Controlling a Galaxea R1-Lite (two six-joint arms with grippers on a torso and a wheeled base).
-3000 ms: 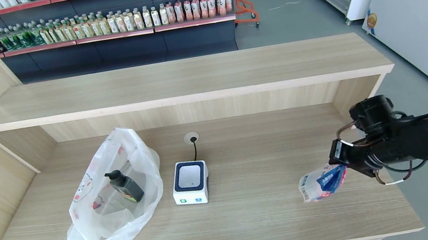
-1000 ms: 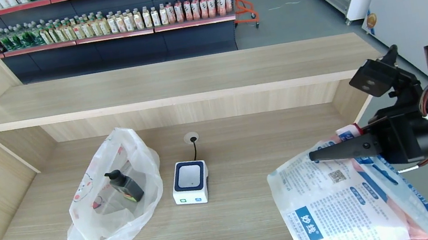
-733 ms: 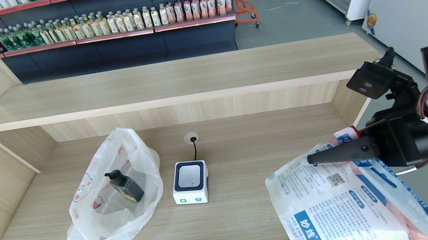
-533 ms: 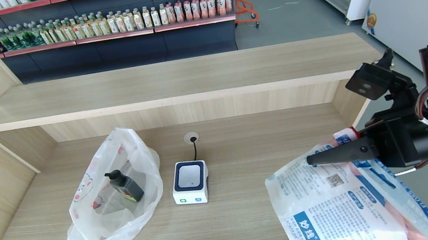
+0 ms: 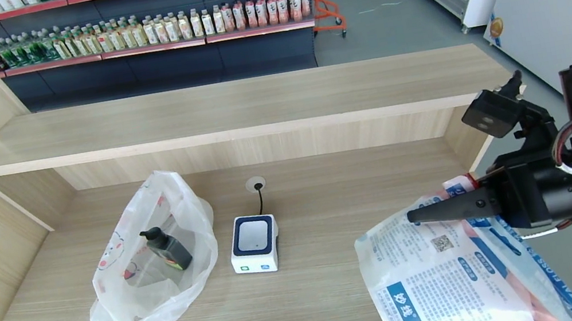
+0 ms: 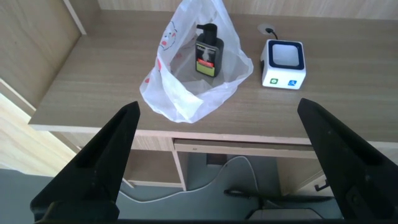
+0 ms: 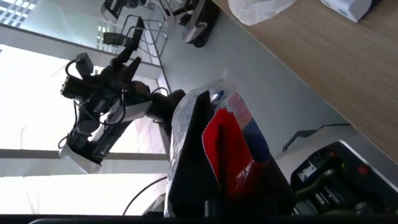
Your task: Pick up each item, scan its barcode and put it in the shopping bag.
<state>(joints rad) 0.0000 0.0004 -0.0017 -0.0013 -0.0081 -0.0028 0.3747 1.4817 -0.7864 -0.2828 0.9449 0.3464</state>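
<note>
Now, your right gripper (image 5: pixel 418 215) clamps top edge of white-and-blue packet (image 5: pixel 439 280), fingers closed on it. Packet hangs below gripper, printed face toward head camera, raised near front right corner of counter (image 5: pixel 340 273), well apart from scanner (image 5: pixel 254 243). Scanner sits mid-counter. Shopping bag (image 5: pixel 130 308) lies just beside it on your left, pump bottle (image 5: pixel 168 251) inside. Your left gripper (image 6: pixel 217 106) hovers above counter's front edge, fingers spread wide, empty.
</note>
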